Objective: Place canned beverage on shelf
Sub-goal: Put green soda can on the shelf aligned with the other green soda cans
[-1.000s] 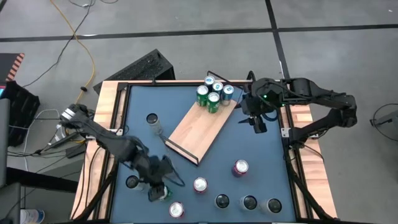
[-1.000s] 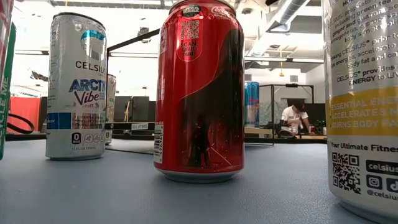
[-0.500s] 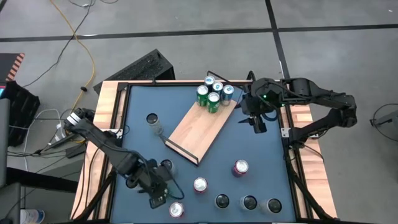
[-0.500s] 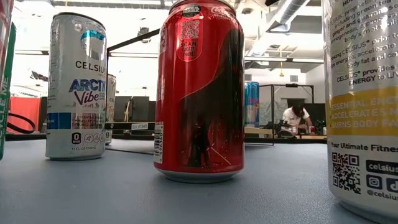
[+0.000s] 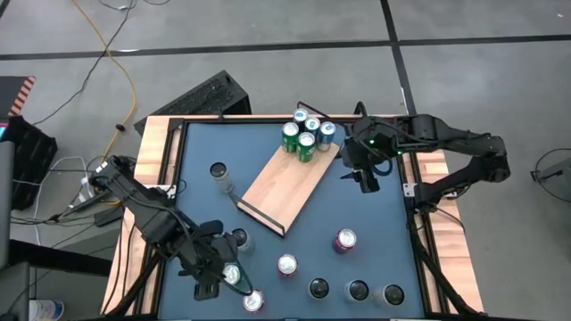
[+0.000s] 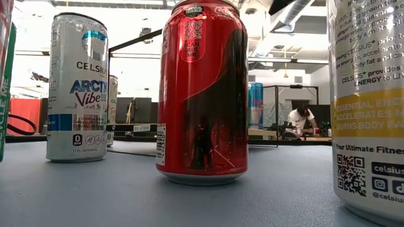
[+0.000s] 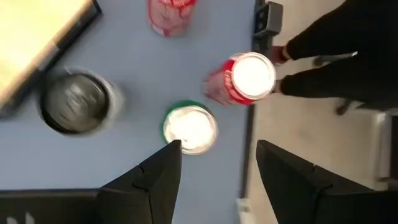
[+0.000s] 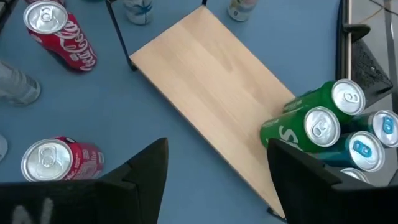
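The green can [image 5: 232, 275] stands at the lower left of the frame on the blue tabletop [image 5: 375, 214], the left claw [image 5: 217, 281] above it, fingers apart. Farther up, mid-frame, lies the shelf [image 5: 285, 185], five cans [image 5: 307, 134] at its far end; the right claw [image 5: 366, 178] hangs beside it, fingers apart, empty.

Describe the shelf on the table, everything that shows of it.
The shelf is a flat rectangular board of pale wood, lying diagonally mid-table on the blue tabletop. A dark lip with thin black rail closes its near end. Five cans, green and teal, stand clustered at its far end; the rest is bare. Neither gripper touches it.
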Robot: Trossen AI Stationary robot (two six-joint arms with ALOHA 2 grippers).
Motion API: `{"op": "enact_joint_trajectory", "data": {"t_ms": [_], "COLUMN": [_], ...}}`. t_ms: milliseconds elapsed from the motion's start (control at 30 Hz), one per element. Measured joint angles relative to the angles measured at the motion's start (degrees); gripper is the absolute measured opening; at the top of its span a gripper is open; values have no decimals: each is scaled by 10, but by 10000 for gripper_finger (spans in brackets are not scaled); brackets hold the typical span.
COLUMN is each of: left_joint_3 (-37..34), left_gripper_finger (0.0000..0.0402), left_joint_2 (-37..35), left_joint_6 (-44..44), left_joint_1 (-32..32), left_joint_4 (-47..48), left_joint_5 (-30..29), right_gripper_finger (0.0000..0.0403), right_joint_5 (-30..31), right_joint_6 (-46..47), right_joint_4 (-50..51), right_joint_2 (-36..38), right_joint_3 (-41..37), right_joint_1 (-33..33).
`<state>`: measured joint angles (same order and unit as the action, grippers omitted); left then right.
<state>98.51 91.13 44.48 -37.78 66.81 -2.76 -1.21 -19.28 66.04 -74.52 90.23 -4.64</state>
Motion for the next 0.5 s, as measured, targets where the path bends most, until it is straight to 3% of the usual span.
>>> {"op": "enact_joint_trajectory", "data": {"t_ms": [67,233,500], "left_joint_3": [-1,-2,-2], "left_gripper_finger": [194,194,196], "left_joint_2": [0,0,0], "left_joint_6": [-30,4,1], "left_joint_1": [4,21,47], "left_joint_4": [-4,-5,-13], "left_joint_5": [-28,-96,-74], "right_gripper_finger": [259,259,259], "right_joint_5": [0,0,-1], "right_joint_6": [4,13,14], "right_joint_4": [-3,1,11], "right_joint_2": [-4,-16,-32], "right_joint_3": [0,0,0], "right_joint_1": [0,-2,-4]}}
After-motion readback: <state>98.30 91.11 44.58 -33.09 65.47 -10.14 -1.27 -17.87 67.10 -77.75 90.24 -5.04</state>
